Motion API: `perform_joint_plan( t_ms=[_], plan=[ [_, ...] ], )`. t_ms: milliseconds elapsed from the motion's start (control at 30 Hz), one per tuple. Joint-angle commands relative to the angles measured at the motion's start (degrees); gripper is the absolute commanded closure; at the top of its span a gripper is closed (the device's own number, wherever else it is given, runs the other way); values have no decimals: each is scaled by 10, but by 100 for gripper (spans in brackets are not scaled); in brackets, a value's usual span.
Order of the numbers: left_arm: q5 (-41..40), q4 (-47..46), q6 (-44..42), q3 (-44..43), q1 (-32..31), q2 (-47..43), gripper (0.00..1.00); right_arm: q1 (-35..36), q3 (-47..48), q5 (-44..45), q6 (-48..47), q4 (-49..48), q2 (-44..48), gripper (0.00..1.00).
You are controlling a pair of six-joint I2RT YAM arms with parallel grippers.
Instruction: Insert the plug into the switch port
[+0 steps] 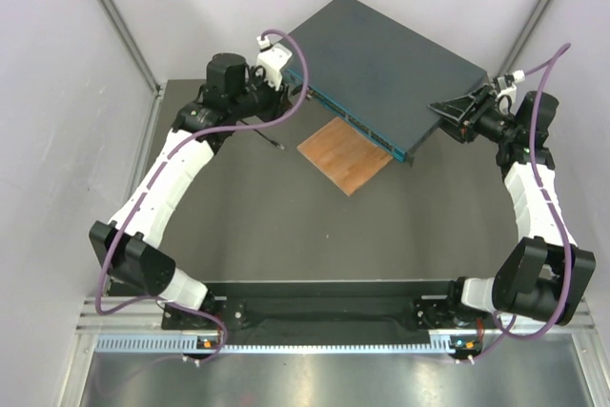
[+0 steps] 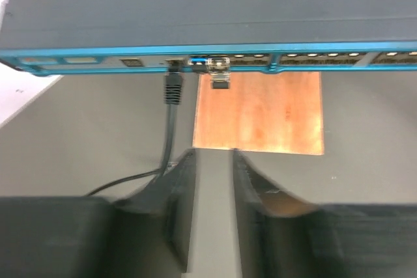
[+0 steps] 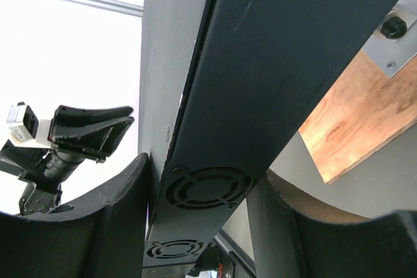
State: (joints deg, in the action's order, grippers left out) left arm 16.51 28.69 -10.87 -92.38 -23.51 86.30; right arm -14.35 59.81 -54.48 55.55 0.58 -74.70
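The dark table (image 1: 286, 235) has pale walls close on three sides. The network switch (image 1: 381, 64) is held up diagonally above its far side, teal front toward the left arm. The right hand (image 3: 205, 177) is clamped on its vented end, one finger against each broad face. A wooden board (image 1: 345, 154) lies flat, its far edge under the teal front. The left hand (image 2: 214, 161) hovers back from that front, fingers parted and touching nothing, with the board ahead. The black cable (image 2: 168, 141) rises beside one finger to the plug (image 2: 172, 86). Its tip sits at a switch port (image 2: 174, 64) near the front's left end; blur hides how deep.
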Motion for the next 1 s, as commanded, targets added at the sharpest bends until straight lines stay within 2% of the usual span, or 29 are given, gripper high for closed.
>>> perform_joint_plan(
  t_ms=[0, 200, 233, 367, 600, 967],
  plan=[
    [22, -14, 9, 12, -1, 4, 74, 25, 26, 15, -116, -41, -11, 100],
    [39, -40, 43, -9, -5, 41, 99, 25, 29, 16, -124, -31, -10, 100],
    [44, -43, 45, -12, -6, 49, 100, 25, 29, 16, -125, -30, -11, 100],
    [50, -78, 68, -8, -7, 56, 100, 25, 30, 17, -128, -27, -11, 100],
    [-13, -122, 108, 3, -19, 70, 100, 25, 29, 18, -130, -26, -13, 100],
    [-39, -142, 125, -24, -23, 109, 100, 25, 31, 18, -130, -24, -14, 100]
  ],
)
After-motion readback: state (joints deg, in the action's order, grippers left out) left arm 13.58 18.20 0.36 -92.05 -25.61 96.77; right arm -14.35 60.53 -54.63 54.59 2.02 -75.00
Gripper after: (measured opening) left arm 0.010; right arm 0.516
